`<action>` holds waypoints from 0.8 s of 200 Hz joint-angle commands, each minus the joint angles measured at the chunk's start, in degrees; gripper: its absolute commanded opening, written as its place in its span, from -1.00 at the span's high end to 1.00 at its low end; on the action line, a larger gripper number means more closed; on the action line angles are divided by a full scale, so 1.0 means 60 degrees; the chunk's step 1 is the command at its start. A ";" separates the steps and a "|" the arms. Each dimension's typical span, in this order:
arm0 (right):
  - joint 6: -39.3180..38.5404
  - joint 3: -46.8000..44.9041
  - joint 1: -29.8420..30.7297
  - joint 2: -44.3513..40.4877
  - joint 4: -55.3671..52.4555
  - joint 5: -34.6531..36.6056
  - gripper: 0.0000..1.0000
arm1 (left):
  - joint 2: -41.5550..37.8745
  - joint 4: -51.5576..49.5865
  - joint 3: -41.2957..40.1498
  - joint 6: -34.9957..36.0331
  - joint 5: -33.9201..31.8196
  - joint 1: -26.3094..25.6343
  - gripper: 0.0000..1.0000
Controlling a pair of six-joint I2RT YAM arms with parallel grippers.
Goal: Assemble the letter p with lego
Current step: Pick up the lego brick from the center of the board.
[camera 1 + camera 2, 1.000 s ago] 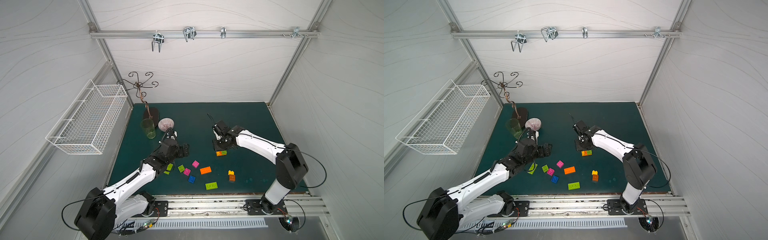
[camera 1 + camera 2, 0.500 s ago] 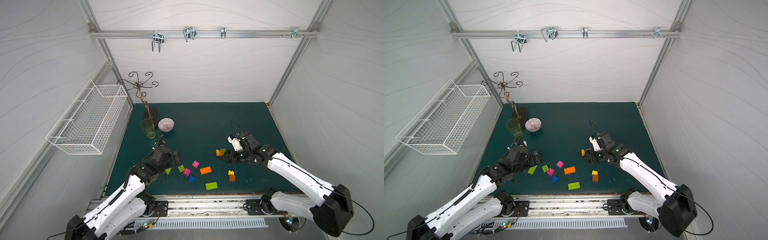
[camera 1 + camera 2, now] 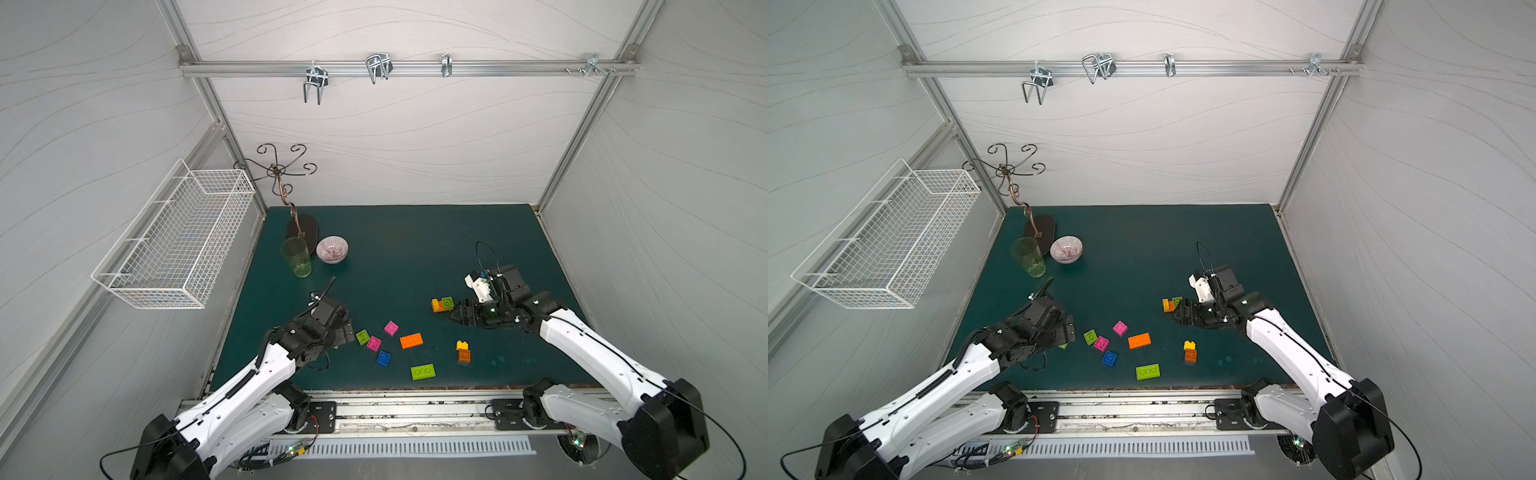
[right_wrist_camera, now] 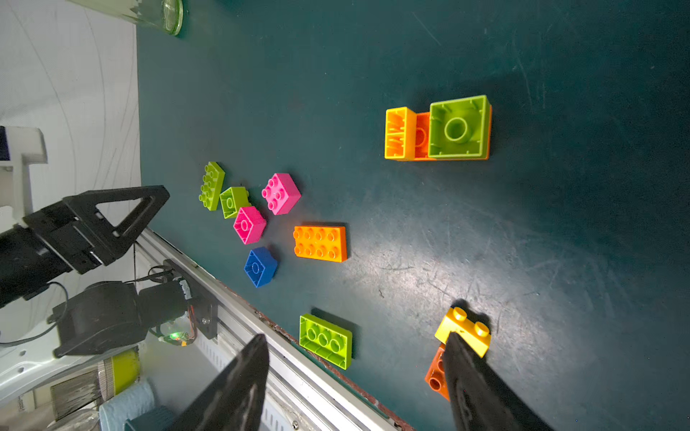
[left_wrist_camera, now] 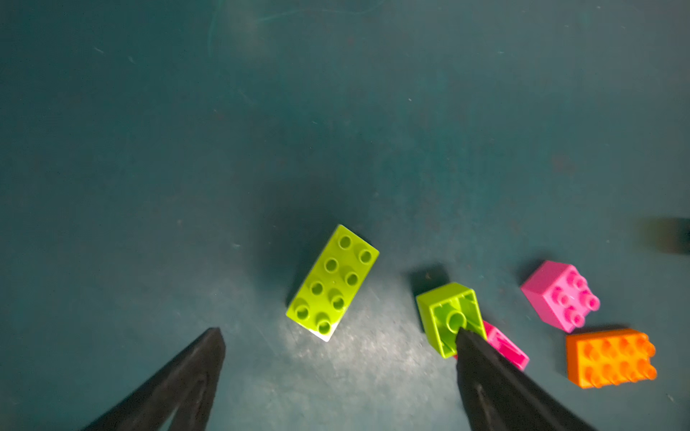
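Teal matte surface (image 3: 395, 249), scuffed, w/ a metal rail (image 3: 395, 409) along its near edge. Closest to that edge lies a lime oblong brick (image 3: 423, 371), hollow side up. Just beyond: blue square brick (image 3: 383, 358), and to the right a yellow brick (image 3: 462, 345) touching a dark-orange brick (image 3: 464, 355). Next row: orange oblong brick (image 3: 411, 340) studs up, upturned magenta brick (image 3: 373, 343), studded magenta brick (image 3: 391, 328), lime square brick (image 3: 362, 336).

Left hand (image 5: 339, 332) sits low at the row's left end, fingers spread wide, gripping nothing. A second lime oblong (image 5: 332, 281) lies studs up ahead of the gap.

Right hand (image 3: 456, 314) reaches in from the right, forearm low, fingers apart, empty. A joined orange-yellow-lime cluster (image 3: 441, 304) lies just ahead of its tips, apart from them.

Beyond, the surface's far half is open room to the back wall, except the far-left corner: green glass (image 3: 296, 257), ribbed bowl (image 3: 331, 249), wire stand (image 3: 286, 187). A wire basket (image 3: 174, 241) hangs on the left wall.
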 commanded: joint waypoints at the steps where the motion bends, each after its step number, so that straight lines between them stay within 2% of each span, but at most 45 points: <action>1: -0.0088 0.0001 -0.0256 -0.0169 -0.0071 -0.0309 -0.51 | 0.0836 0.0276 0.0286 0.0133 -0.0291 0.0172 -0.82; 16: -0.0096 -0.0016 -0.0492 -0.0344 -0.0183 -0.0335 -0.53 | 0.1591 0.0300 0.0580 0.0329 -0.0092 0.0193 -0.67; 54: -0.0071 -0.0107 -0.1097 -0.0754 -0.0223 -0.0672 -0.56 | 0.2834 0.0872 0.0660 0.0502 0.0542 0.0247 -0.61; 103: -0.0092 -0.0200 -0.1259 -0.0819 -0.0191 -0.0929 -0.56 | 0.3876 0.1171 0.0901 0.0664 0.0974 0.0263 -0.21; 160: -0.0083 -0.0243 -0.1336 -0.0903 -0.0189 -0.1049 -0.56 | 0.4060 0.1303 0.0958 0.0671 0.1150 0.0263 -0.18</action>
